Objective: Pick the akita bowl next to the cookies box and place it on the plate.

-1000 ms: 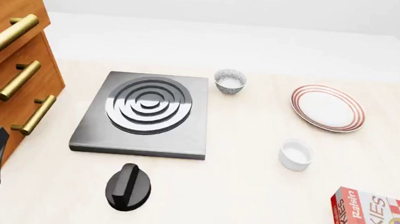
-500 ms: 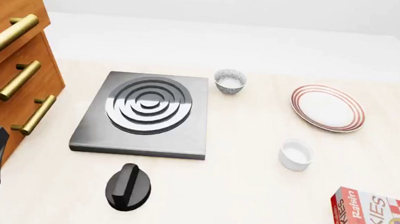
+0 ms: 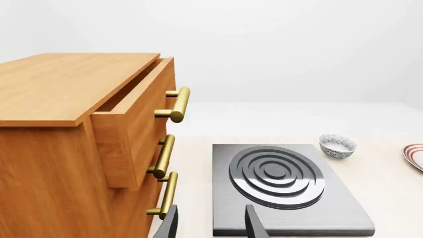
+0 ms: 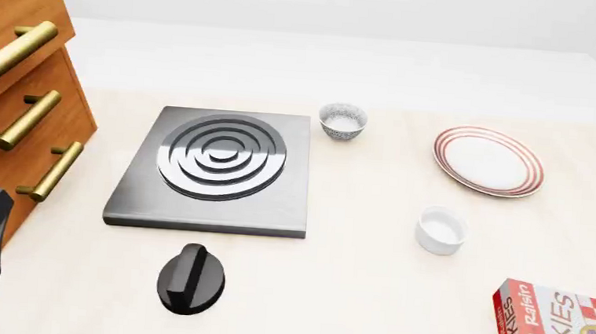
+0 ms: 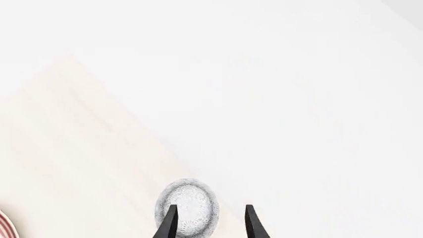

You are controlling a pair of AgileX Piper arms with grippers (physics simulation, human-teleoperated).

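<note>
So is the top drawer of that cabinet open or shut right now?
Open, partly. In the left wrist view the top drawer juts out past the two fronts below it, with a dark gap showing under the cabinet top.

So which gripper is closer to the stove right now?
Left. The left gripper sits at the stove's near edge, beside the drawers. The right gripper points at a patterned bowl, with no stove in its view.

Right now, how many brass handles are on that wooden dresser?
3, on the wooden dresser at the front view's left: top handle, middle handle, bottom handle. Any lower ones would be out of frame.
</note>
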